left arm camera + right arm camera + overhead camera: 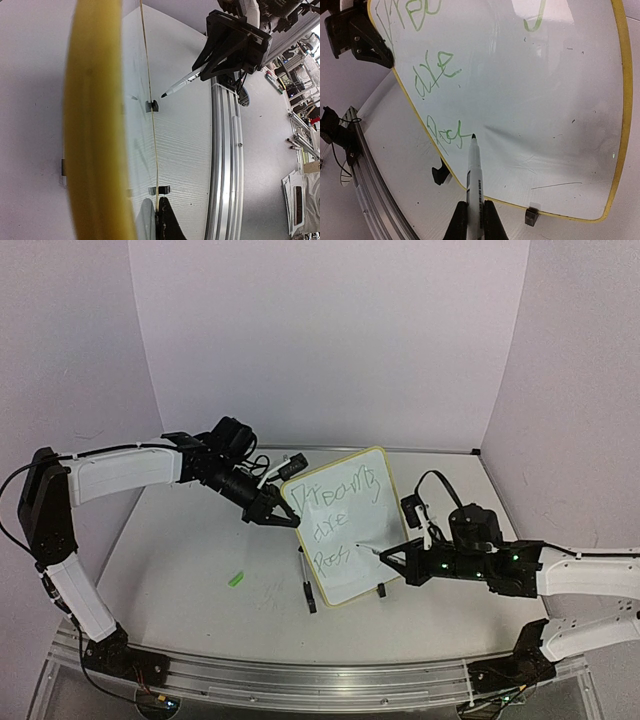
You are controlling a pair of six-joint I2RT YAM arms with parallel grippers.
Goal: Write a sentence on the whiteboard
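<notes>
The whiteboard stands tilted on its black feet near the middle of the desk, facing the near edge. The sentence runs in green down three lines, the third only a few letters. The left end effector is clenched on the board's upper left frame. The right end effector grasps a marker, its tip at the last letter. A green scrap lies toward the near left corner.

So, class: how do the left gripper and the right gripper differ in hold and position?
The left gripper clamps the whiteboard by its left edge; the right gripper holds a marker. The left gripper sits beside the top line of the sentence, the right gripper lower, on the board's right. Both are shut.
</notes>
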